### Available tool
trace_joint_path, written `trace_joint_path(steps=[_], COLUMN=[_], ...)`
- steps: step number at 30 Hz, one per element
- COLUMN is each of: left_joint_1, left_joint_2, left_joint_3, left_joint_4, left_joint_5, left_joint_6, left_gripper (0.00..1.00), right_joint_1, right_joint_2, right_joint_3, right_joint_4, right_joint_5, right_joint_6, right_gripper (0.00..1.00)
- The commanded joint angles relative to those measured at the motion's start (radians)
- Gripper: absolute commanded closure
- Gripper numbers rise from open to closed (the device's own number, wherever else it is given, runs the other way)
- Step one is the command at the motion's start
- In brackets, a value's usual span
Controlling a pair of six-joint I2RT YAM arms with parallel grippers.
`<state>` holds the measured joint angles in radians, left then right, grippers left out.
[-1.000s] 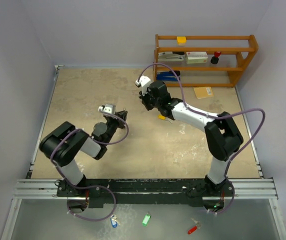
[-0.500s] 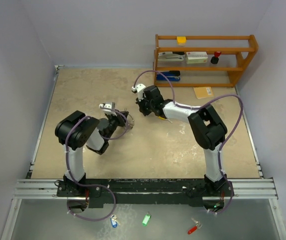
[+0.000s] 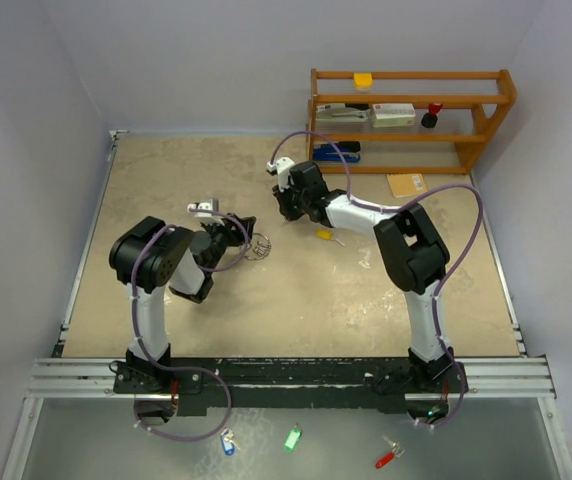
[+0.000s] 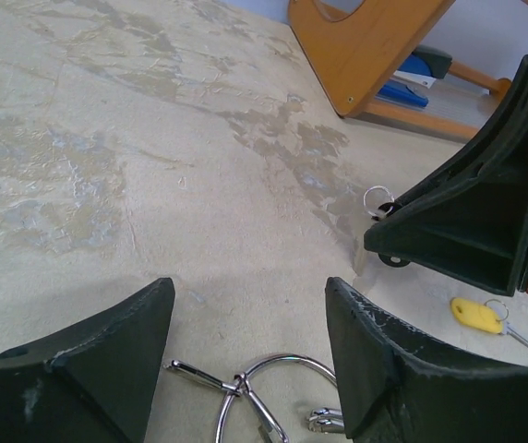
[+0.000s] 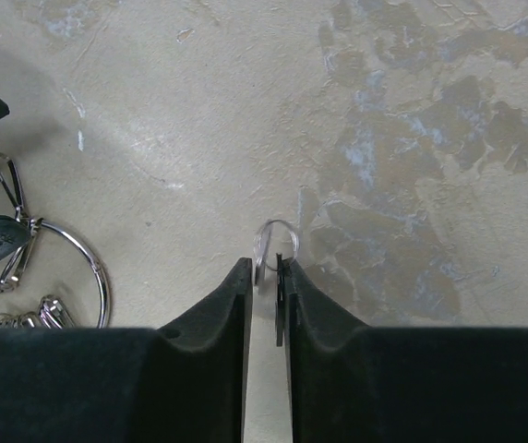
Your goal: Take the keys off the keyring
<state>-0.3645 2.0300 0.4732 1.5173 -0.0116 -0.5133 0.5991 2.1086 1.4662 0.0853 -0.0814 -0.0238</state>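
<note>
We see a robot lab: arms (image 3: 398,245) bolted to an aluminium rail (image 3: 76,376), plain walls (image 3: 216,60) boxing the worn table (image 3: 166,185).

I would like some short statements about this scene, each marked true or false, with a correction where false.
1. The left tool stands open. True.
2. The keyring is lifted off the table. False: it lies on the table.
3. The yellow-headed key lies on the table, apart from the keyring. True.
4. The right tool holds the yellow-headed key. False: that key lies free; a small silver ring shows between this tool's fingers.
</note>
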Motion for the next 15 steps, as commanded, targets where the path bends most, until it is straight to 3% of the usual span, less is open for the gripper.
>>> trace_joint_path(steps=[1, 8, 15], left_joint_1=[0.005, 0.006, 0.005], left_joint_2=[-0.05, -0.214, -0.438], left_joint_3=[-0.016, -0.028, 0.034], left_joint_4=[0.202, 0.045, -0.395], left_joint_5=[-0.013, -0.02, -0.056], left_joint_6=[-0.004, 0.039, 0.122], left_gripper=[0.35, 0.31, 0.25], right_joint_1=[-0.001, -0.001, -0.001], right_joint_2=[0.011, -0.004, -0.088], right_joint_3=[0.043, 0.023, -0.032], right_joint_4=[-0.01, 0.005, 0.042], right_joint_5=[-0.005, -0.008, 0.044], right_joint_6=[0.0, 0.002, -0.022], right_gripper=[0.75, 0.58, 0.52])
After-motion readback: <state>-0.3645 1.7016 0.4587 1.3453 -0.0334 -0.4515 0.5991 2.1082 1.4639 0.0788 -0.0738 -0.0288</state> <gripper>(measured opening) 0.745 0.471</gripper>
